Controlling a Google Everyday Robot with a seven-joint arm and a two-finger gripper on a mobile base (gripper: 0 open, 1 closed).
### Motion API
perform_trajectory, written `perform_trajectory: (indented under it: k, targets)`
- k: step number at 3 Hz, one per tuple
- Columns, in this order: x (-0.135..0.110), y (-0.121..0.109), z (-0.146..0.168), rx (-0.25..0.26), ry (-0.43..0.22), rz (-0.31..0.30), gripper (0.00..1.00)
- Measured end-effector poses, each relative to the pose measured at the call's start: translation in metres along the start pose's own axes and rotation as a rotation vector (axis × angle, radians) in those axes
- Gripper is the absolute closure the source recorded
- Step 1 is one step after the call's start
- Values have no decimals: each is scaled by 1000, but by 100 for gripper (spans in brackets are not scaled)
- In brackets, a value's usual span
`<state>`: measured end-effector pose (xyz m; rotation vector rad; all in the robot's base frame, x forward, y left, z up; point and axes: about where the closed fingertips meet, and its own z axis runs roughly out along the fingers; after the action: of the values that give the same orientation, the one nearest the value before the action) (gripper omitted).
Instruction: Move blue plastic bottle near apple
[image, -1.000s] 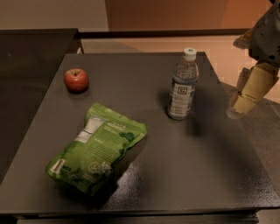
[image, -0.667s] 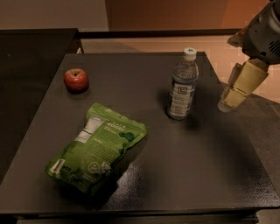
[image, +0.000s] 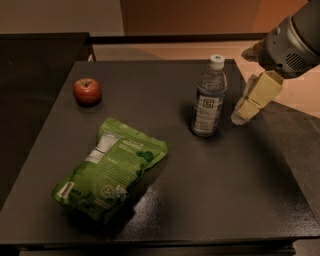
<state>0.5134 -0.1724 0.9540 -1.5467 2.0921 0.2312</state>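
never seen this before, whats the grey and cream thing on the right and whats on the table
It is a robot arm, grey, ending in a cream gripper for grasping things. One camera looks down on a dark table; where it is mounted does not show. On the table: a blue plastic bottle standing upright, a red apple at the far left, and a green snack pouch lying nearer the camera. The gripper hangs just right of the bottle, holding nothing.

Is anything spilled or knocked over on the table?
Nothing stands out. The bottle stands upright with its cap on, the apple sits whole at the far left, the green bag lies flat, and the claw hangs just right of the bottle.
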Motion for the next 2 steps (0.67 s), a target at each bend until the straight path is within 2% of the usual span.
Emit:
perform_trajectory:
  k: [2]
  targets:
    - [-16,-1,26,-51,-79,-18,0]
